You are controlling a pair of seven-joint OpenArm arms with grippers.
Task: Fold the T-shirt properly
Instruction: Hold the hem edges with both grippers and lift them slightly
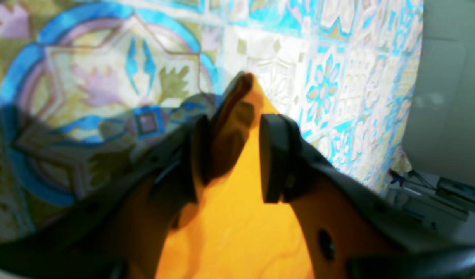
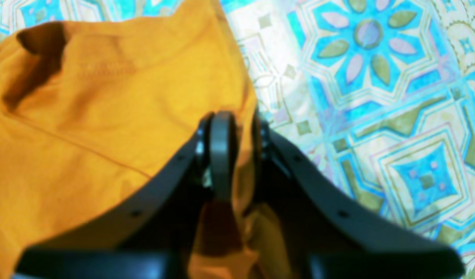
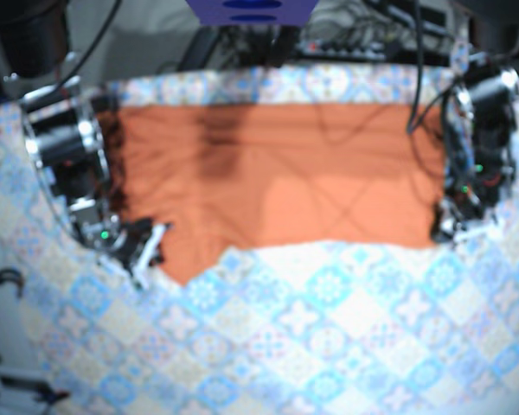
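Right jaws tight, left jaws part open on T-shirt edge corners, open tablecloth beyond.

1 T-shirt, 1 tablecloth and 2 grippers: left gripper, right gripper.

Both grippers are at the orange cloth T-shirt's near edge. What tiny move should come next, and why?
Probably close the left gripper on its corner first. The right gripper pinches the orange cloth T-shirt at one near corner, the left gripper has cloth between its jaws at the other, and the rest lies flat on the patterned tablecloth; an even lift should then free that edge for folding.
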